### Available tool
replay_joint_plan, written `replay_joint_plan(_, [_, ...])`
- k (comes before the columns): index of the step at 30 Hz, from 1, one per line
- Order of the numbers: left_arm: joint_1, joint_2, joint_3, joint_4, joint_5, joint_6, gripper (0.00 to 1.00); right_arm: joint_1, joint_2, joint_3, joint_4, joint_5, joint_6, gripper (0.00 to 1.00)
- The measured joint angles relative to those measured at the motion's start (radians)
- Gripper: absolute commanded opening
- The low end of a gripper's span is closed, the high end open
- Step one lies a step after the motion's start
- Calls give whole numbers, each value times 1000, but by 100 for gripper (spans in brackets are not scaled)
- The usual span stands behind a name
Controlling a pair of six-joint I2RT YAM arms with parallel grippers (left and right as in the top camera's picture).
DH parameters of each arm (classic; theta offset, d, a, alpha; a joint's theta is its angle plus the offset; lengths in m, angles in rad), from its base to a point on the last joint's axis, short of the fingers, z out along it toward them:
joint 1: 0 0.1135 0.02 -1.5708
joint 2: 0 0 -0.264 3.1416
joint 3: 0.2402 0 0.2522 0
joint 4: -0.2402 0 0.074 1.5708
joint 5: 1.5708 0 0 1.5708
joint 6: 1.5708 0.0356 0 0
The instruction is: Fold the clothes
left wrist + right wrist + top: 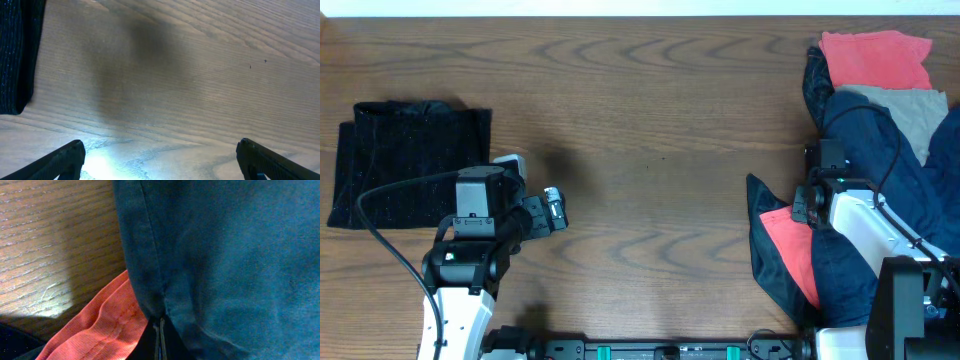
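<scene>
A folded black garment (410,165) lies flat at the far left; its edge shows in the left wrist view (15,50). My left gripper (552,210) hangs just to its right over bare wood, open and empty (160,150). A heap of clothes is at the right: a navy garment (880,140), a salmon-red one (790,250) under it, a beige one (910,110) and a red one (875,55) at the back. My right gripper (808,200) is at the heap's left edge. Its fingers (160,337) are together on a fold of the navy cloth (240,255), beside the salmon-red cloth (100,330).
The wooden table (660,130) runs between the black garment and the heap. The heap reaches the right edge of the table. A black cable loops from the left arm (380,200) over the black garment's near edge.
</scene>
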Motion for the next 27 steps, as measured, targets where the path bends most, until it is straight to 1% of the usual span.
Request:
replay_joint_plan(3, [0, 0, 0, 0, 0, 0, 98, 0, 0, 3, -17, -3, 1, 1])
replay_joint_plan(6, [0, 0, 0, -1, 0, 0, 98, 0, -7, 32, -77, -16, 3, 1])
replay_joint_plan(10, [0, 0, 0, 0, 0, 0, 98, 0, -77, 122, -167, -58, 0, 1])
replay_joint_plan(16, [0, 0, 0, 0, 0, 0, 98, 0, -246, 350, -185, -250, -65, 1])
replay_joint_plan(21, [0, 0, 0, 0, 0, 0, 98, 3, -322, 416, -154, -407, -94, 1])
replay_joint_plan(23, [0, 0, 0, 0, 0, 0, 98, 5, -325, 417, -180, -420, -101, 4])
replay_joint_plan(24, [0, 0, 0, 0, 0, 0, 98, 5, -321, 417, -201, -419, -100, 7])
replay_joint_plan(25, [0, 0, 0, 0, 0, 0, 98, 5, -314, 414, -217, -411, -99, 13])
replay_joint_plan(27, [0, 0, 0, 0, 0, 0, 98, 5, -297, 400, -236, -384, -101, 16])
